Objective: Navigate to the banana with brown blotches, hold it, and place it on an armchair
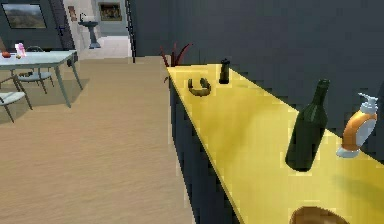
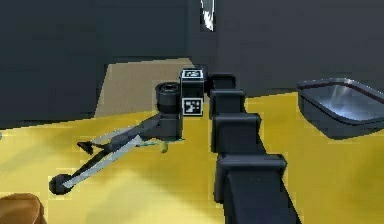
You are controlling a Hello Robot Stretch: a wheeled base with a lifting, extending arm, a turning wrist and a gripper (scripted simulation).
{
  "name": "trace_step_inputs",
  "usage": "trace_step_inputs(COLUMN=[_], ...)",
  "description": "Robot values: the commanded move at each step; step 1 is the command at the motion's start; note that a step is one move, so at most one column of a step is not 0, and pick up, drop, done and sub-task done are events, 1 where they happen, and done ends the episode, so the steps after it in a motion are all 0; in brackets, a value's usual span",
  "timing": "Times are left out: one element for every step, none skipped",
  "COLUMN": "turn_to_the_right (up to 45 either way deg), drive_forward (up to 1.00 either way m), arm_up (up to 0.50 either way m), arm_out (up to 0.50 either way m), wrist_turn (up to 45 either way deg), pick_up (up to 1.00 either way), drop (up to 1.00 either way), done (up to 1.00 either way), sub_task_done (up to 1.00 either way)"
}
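Stretched out over the yellow counter (image 2: 320, 165): the arm (image 2: 250, 180), gripper (image 2: 75, 166) at its far end, fingers (image 2: 105, 162) slanting down and away toward the counter top. Nothing is held. Right under the fingers near the gripper's body, a small greenish bit (image 2: 152, 144), too small to name. On the gripper's other side, past the arm, a metal basin (image 2: 345, 105). Beyond the fingertips, at the counter's near corner, a brown lump (image 2: 20, 210).

In the forward view, on a yellow counter near its far end: the banana (image 1: 198, 86), curved and dark with brown, lying flat just beside a small bottle (image 1: 224, 70). Cannot place it against the gripper from these views. Nearer along that counter, upright, a tall bottle (image 1: 308, 125) and a soap pump (image 1: 358, 125). Past the counter's end, a plant (image 1: 178, 52); off across the floor, a table (image 1: 50, 58) with chairs (image 1: 10, 100).
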Motion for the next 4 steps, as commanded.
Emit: trace_step_inputs(turn_to_the_right=[0.0, 0.0, 0.0, 0.0], drive_forward=[0.0, 0.0, 0.0, 0.0], arm_up=[0.0, 0.0, -0.1, 0.0], arm_out=[0.0, 0.0, 0.0, 0.0], wrist_turn=[45.0, 30.0, 0.0, 0.0], pick_up=[0.0, 0.0, 0.0, 1.0], drop=[0.0, 0.0, 0.0, 0.0], done=[0.0, 0.0, 0.0, 0.0], sub_task_done=[0.0, 0.0, 0.0, 0.0])
